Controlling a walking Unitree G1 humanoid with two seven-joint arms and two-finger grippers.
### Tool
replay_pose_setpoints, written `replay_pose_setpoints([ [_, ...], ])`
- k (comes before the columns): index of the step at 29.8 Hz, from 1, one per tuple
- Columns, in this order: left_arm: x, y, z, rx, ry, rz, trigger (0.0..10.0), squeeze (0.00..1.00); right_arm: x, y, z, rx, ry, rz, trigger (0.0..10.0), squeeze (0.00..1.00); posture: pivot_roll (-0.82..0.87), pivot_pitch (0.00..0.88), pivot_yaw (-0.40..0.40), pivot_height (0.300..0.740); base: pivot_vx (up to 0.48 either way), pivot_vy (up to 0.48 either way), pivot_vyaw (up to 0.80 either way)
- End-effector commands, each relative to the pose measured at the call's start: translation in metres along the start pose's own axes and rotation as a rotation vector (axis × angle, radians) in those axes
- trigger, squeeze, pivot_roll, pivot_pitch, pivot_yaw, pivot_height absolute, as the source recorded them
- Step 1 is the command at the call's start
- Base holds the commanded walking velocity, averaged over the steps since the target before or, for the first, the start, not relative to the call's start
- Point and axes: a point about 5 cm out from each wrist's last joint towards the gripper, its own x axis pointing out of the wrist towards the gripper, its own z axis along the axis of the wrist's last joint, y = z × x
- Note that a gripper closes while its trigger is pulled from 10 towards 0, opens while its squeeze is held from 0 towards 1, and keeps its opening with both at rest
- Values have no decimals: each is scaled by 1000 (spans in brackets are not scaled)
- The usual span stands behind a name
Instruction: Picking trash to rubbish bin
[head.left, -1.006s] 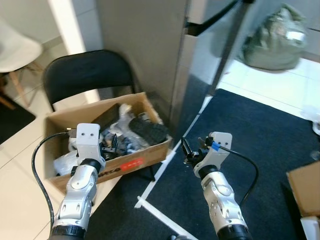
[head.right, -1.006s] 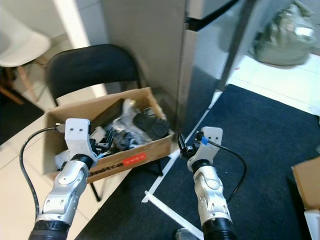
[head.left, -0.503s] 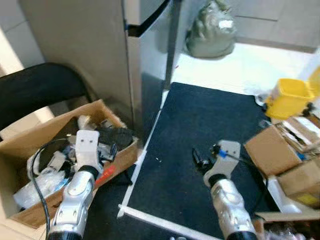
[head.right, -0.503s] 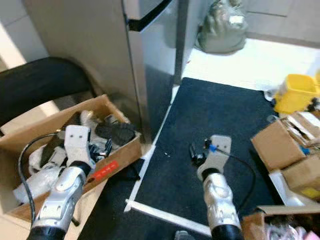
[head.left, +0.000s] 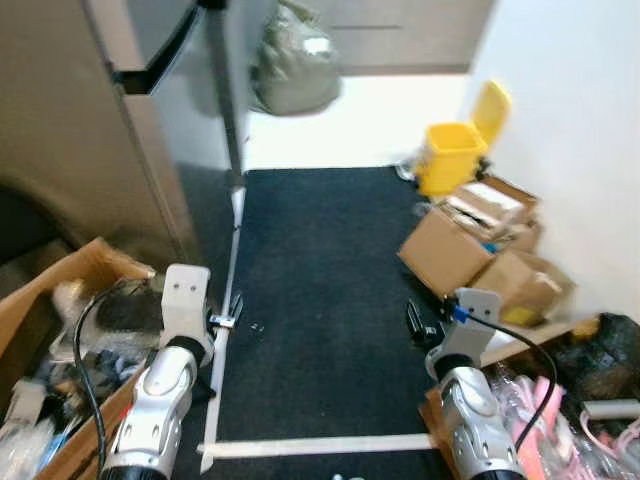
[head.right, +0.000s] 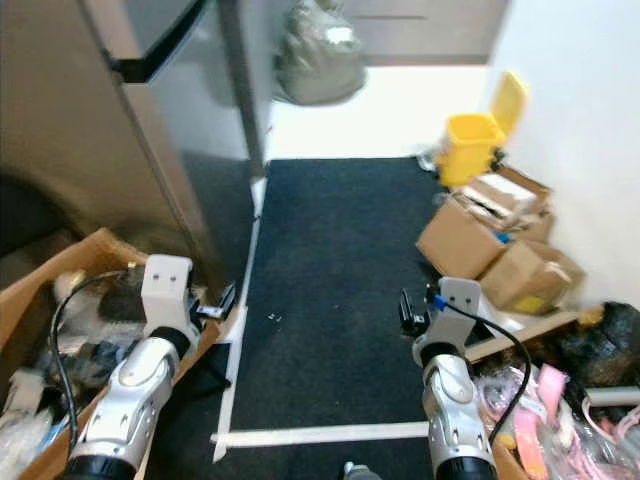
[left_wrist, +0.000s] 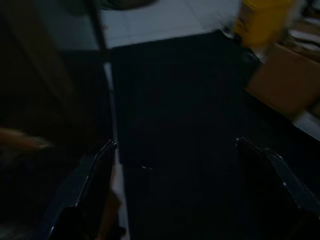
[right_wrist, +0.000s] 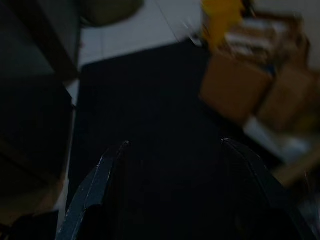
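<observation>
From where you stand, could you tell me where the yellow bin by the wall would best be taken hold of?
Probably the raised lid of the yellow bin, pinched from above at its top edge: it stands tilted up and free, while cardboard boxes crowd the bin's near side. Both the left gripper and right gripper are open, far short.

Yellow bin (head.left: 452, 156), dark navy carpet (head.left: 320, 270), white tape line (head.left: 320, 445), brown cardboard boxes (head.left: 445, 250), grey-green bag (head.left: 295, 75), silver fridge (head.left: 150, 120), pink tubes (head.right: 535, 410) were seen.

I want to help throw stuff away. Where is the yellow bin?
The yellow bin stands ahead on the robot's right, at the far corner of the dark mat, just behind the cardboard boxes by the wall.
</observation>
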Motion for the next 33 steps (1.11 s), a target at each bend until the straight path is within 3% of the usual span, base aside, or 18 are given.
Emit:
replay_pose_setpoints([
  [1, -2, 3, -4, 4, 25, 9, 10000, 0, -4, -1, -7, 4, 28, -12, 10000, 0, 55, 153, 59, 740, 0, 0, -800],
  [16, -3, 7, -7, -2, 33, 50, 10000, 0, -5, 7, -8, -8, 38, 12, 10000, 0, 50, 137, 45, 740, 0, 0, -800],
  [33, -1, 7, -4, 7, 22, 40, 10000, 0, -1, 2, -8, -21, 51, 6, 10000, 0, 55, 138, 51, 740, 0, 0, -800],
])
